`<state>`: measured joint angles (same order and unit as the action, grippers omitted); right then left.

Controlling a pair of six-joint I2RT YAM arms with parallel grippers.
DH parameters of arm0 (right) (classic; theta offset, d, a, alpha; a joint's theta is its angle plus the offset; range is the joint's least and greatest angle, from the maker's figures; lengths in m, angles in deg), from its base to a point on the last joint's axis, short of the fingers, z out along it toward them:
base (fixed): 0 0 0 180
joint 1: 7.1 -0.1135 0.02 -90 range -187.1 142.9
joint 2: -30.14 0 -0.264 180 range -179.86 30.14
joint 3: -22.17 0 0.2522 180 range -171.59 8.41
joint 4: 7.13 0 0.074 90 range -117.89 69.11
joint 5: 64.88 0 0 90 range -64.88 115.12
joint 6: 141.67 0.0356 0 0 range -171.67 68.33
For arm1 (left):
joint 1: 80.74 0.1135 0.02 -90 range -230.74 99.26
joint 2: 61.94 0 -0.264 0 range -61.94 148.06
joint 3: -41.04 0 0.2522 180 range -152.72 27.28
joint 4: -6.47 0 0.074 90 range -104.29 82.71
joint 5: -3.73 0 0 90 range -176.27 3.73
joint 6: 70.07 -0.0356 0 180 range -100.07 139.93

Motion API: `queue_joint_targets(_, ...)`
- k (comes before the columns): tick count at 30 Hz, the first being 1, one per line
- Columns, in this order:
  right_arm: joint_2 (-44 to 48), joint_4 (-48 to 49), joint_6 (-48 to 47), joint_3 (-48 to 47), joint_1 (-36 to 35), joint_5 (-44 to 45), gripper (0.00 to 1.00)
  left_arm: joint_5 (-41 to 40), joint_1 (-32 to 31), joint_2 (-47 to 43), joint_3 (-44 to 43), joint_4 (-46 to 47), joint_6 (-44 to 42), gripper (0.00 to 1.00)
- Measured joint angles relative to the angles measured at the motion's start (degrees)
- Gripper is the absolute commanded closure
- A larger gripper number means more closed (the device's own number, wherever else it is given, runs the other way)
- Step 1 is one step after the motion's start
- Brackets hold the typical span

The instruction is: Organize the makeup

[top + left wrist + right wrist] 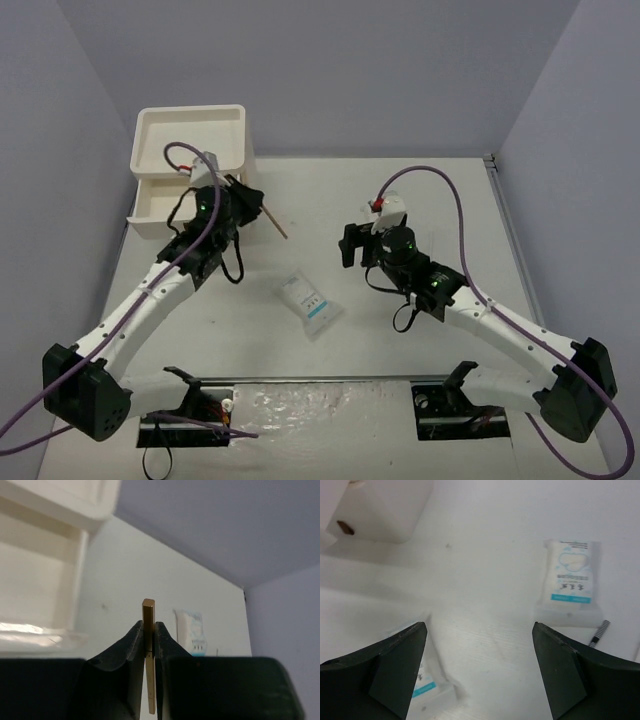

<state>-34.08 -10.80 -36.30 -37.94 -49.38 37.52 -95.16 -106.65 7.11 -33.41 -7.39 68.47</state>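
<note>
1. Left gripper (148, 627): clenched on the wooden stick (148, 611). The stick is pinched between both pads, with a short end standing above them. In the overhead view the longer end juts toward the middle of the table (330, 190).
2. Location: the left gripper hangs just beside the front right corner of the white drawer box (190, 170). The box's top tray and one pulled-out drawer lie open.
3. Right gripper (479, 630): released, jaws wide, grasping nothing, well above the table near its middle.
4. Other makeup in view:
   - the far packet (570, 575), white with blue print, flat on the table ahead of the right gripper;
   - the near packet (427, 687), same kind, partly hidden by that gripper's finger;
   - a thin striped item (599, 632), too small to identify.
5. Step in hand, as judged: carrying the stick into an open compartment of the box.
6. Handling:
   - hold the pinch firm, since the stick is thin and could pivot between the pads;
   - turn the stick along the compartment's length;
   - lower it inside the walls before letting go.
7. Edges: the box's front wall and right corner are closest to the gripper. The jutting end needs to be lifted clear of the rim, not dragged across it.
8. Open room: bare table lies between the two arms. The right arm is well apart from the box and the packets are near the table's middle, so the approach from the right of the box looks unobstructed.
</note>
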Motion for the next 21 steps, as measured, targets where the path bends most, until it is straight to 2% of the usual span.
queue_joint_targets(4, 2.75, -1.87, 1.29, 2.13, 6.75, 1.87, 0.16, -1.06, 11.5, -3.29, 0.11, 1.03, 2.36, 1.0)
queue_joint_targets(8, 2.73, -3.2, 1.82, 4.07, 8.5, 2.31, 0.16, -0.15, 20.11, -4.09, 0.13, 3.91, 6.27, 1.0)
queue_joint_targets(10, 2.29, -4.13, 2.1, 4.66, 9.18, 2.3, 0.16, 0.69, 23.15, -3.05, 0.13, 5.24, 7.94, 0.93)
queue_joint_targets(11, 1.95, -4.53, 2.25, 4.75, 9.55, 2.28, 0.16, 1.16, 24.46, -2.24, 0.13, 5.7, 8.63, 0.88)
queue_joint_targets(14, 0.89, -4.87, 2.69, 4.96, 11.15, 2.27, 0.16, 2.46, 27.29, 0.58, 0.14, 6.29, 9.99, 0.5)
queue_joint_targets(16, 0.31, -5.02, 3.02, 5.23, 12.3, 2.26, 0.16, 3.28, 28.39, 2.22, 0.23, 6.25, 10.63, 0.32)
queue_joint_targets(19, -0.83, -5.16, 3.7, 5.65, 13.96, 2.0, 0.16, 4.06, 29.3, 3.29, 0.31, 5.29, 10.4, 0.18)
queue_joint_targets(21, -2.08, -5.18, 4.2, 6.01, 15.19, 1.72, 0.16, 4.4, 29.82, 3.38, 0.29, 4.53, 10.02, 0.14)
